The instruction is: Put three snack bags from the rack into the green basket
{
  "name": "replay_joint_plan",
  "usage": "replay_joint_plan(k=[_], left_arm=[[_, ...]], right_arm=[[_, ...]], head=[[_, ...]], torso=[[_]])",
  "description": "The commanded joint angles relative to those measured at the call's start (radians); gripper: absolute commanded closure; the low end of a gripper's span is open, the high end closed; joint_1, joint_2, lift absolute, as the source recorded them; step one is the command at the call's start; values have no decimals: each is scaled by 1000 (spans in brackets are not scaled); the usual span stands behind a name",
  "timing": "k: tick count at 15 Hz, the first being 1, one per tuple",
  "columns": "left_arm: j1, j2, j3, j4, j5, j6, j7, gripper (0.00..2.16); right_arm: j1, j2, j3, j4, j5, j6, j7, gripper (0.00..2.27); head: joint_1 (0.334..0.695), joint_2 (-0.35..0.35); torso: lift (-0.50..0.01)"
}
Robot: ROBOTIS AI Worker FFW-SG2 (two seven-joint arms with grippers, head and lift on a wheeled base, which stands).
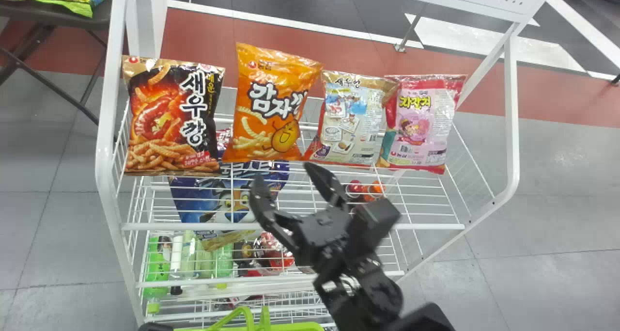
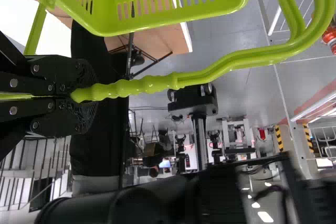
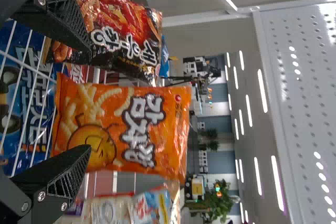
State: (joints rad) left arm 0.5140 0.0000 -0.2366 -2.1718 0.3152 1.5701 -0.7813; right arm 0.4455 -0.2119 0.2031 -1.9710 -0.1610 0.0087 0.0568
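Snack row, head view: orange bag is standing on the rack's upper shelf between black bag and pale bag; right gripper is hanging near its lower edge, fingers spread, gripping nothing.
Front rail, head view: the rail is crossing the way out, so lifting first is looking wise before turning toward the green basket.
Basket handle, left wrist view: left gripper is clamping the handle.
Orange bag, right wrist view: one fingertip is overlapping black bag, the other orange bag's face; centring, then squeezing softly, is suiting this pick.
Headroom, right wrist view: perforated panel is overhanging, probably limiting a high lift.
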Motion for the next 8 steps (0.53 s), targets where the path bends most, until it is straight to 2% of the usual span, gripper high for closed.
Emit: replay_joint_plan(k=[1, 3, 5, 7, 8], left_arm=[[-19, -3, -12, 4, -12, 1, 5, 1541], [-37, -3, -23, 17, -13, 1, 5, 1538], [-54, -3, -30, 33, -12, 1, 5, 1538], [-55, -3, -30, 37, -8, 1, 4, 1538], [-55, -3, -30, 37, -8, 1, 5, 1538]], right_arm=[[-96, 23, 44, 40, 14, 67, 0, 171], [-156, 55, 56, 63, 35, 107, 3, 167], [-232, 71, 78, 103, 32, 190, 18, 167], [-312, 86, 91, 149, 21, 267, 34, 167], [-338, 95, 90, 172, 3, 291, 67, 167]], head=[[695, -350], [695, -350], [695, -349], [695, -306], [695, -289]], torso=[[0], [0], [0], [0], [0]])
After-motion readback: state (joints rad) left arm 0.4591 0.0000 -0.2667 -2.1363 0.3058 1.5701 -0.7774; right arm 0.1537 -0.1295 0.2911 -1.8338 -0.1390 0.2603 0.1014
